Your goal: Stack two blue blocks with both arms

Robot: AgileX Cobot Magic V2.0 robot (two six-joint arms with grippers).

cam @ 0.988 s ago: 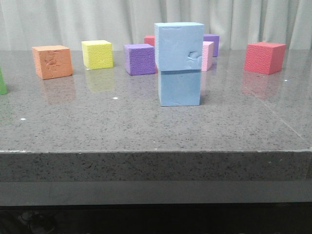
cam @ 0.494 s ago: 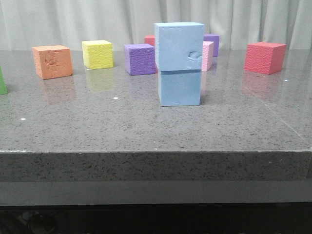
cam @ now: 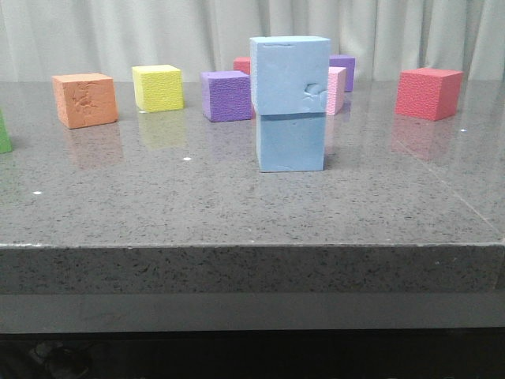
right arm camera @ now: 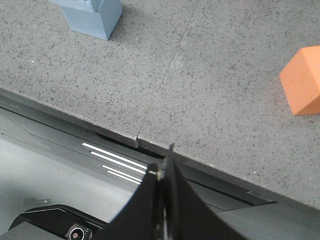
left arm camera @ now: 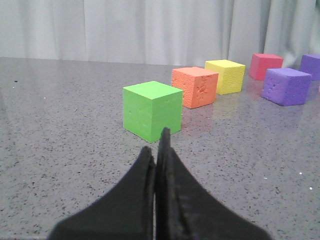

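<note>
Over the table edge, I see my right gripper (right arm camera: 161,172) held above the grey table (right arm camera: 220,100), jaws pressed together, holding nothing. My left gripper (left arm camera: 159,150) sits low over the surface, also closed and empty, pointing at a green cube (left arm camera: 151,110) just ahead, not touching it. Neither arm appears in the front view. Mid-table, the upper blue block (cam: 289,75) rests on the lower blue block (cam: 290,142), edges nearly aligned, near a purple cube (cam: 226,95).
</note>
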